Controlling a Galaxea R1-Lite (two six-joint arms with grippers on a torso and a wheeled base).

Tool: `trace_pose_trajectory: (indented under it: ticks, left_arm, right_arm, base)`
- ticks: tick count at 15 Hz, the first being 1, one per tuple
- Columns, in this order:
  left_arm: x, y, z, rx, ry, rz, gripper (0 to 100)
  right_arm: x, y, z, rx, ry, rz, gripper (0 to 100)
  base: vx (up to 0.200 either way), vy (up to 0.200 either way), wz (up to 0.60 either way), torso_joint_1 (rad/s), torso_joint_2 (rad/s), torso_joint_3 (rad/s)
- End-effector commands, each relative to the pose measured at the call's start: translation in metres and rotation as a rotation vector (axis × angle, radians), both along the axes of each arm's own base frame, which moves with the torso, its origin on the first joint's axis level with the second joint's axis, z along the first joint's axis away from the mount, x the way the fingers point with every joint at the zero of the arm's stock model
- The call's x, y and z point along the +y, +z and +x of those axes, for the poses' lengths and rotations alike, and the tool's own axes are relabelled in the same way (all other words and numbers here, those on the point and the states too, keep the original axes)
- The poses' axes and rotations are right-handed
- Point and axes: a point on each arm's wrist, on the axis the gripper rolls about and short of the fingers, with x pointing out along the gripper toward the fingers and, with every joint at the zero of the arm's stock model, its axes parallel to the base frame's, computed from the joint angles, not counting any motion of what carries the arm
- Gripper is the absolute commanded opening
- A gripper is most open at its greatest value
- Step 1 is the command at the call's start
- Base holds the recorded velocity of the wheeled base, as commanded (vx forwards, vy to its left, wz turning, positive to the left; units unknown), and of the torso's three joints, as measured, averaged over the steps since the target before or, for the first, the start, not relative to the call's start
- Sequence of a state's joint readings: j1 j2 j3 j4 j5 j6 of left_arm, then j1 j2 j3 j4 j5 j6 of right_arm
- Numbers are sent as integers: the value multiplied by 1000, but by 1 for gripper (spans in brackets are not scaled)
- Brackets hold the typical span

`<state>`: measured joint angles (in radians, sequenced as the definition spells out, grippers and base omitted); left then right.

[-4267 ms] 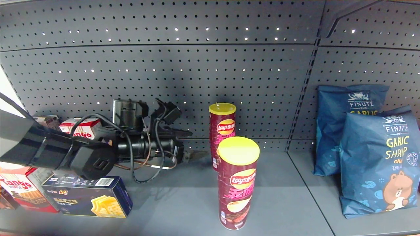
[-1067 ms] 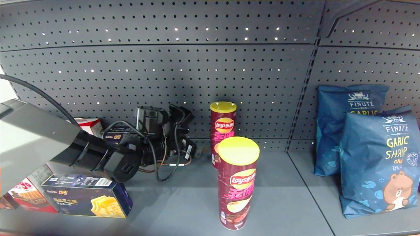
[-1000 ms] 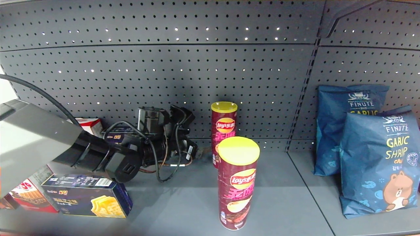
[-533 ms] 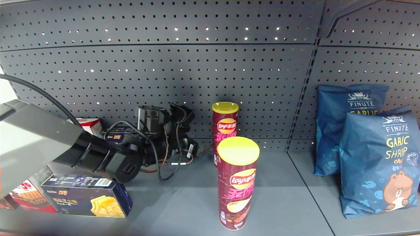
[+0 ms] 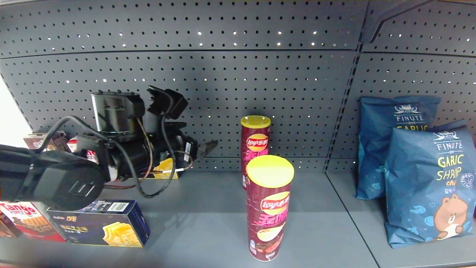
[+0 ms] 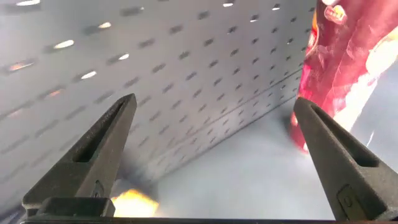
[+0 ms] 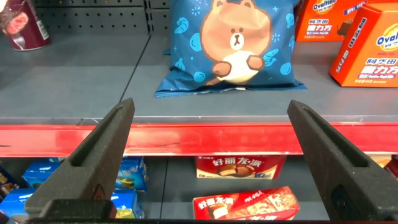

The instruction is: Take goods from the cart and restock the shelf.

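My left gripper (image 5: 206, 148) hangs open above the grey shelf (image 5: 208, 223), left of the back chip can (image 5: 255, 149), with nothing between its fingers (image 6: 102, 149). Behind the arm, against the pegboard, a navy and yellow cracker box (image 5: 166, 168) is partly hidden. The left wrist view has the red chip can (image 6: 348, 56) and a yellow blur of that box (image 6: 134, 202). A second chip can (image 5: 269, 208) stands in front. My right gripper (image 7: 211, 118) is open, low in front of the shelf's red edge (image 7: 205, 138), facing a blue bear bag (image 7: 233, 46).
Another navy cracker box (image 5: 100, 223) and red wafer boxes (image 5: 22, 219) lie front left. Blue snack bags (image 5: 431, 182) fill the right bay. Orange boxes (image 7: 367, 37) stand beside the bear bag; more boxes (image 7: 242, 202) sit on the shelf below.
My left gripper has risen from beside the back chip can and drawn back to the left. The back can has shifted slightly right.
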<state>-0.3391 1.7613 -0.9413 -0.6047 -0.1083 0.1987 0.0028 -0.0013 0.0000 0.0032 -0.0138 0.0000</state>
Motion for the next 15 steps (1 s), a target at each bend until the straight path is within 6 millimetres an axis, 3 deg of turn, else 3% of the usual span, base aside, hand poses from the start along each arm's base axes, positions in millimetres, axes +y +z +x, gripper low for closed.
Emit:
trace_pose_trajectory:
  ticks: [1,2,3,8,13,14,15]
  left_arm:
    - [19,15,-51,-35,49,1,100]
    - [19,15,-51,-35,49,1,100]
    - [23,13,-89,-41,38,2,100]
    - [53,-9,-160,-56,56,-4,100]
    - [74,4,-178,-155,137,-48,100]
    - [76,3,-184,-162,136,-51,100]
    - [77,-4,-188,-142,135,-47,100]
  right_arm:
    - [0,0,0,1,0,0,100]
    - [0,0,0,1,0,0,100]
    - [0,0,0,1,0,0,100]
    - [1,0,0,1,25,-5,100]
    - [1,7,-1,-17,46,-5,100]
    - [1,77,-2,-114,63,1,100]
    - [2,145,23,-102,95,20,100]
  base:
    - [0,0,0,0,0,0]
    - [0,0,0,0,0,0]
    - [0,0,0,0,0,0]
    - [0,0,0,0,0,0]
    - [0,0,0,0,0,0]
    - [0,0,0,0,0,0]
    - [0,0,0,0,0,0]
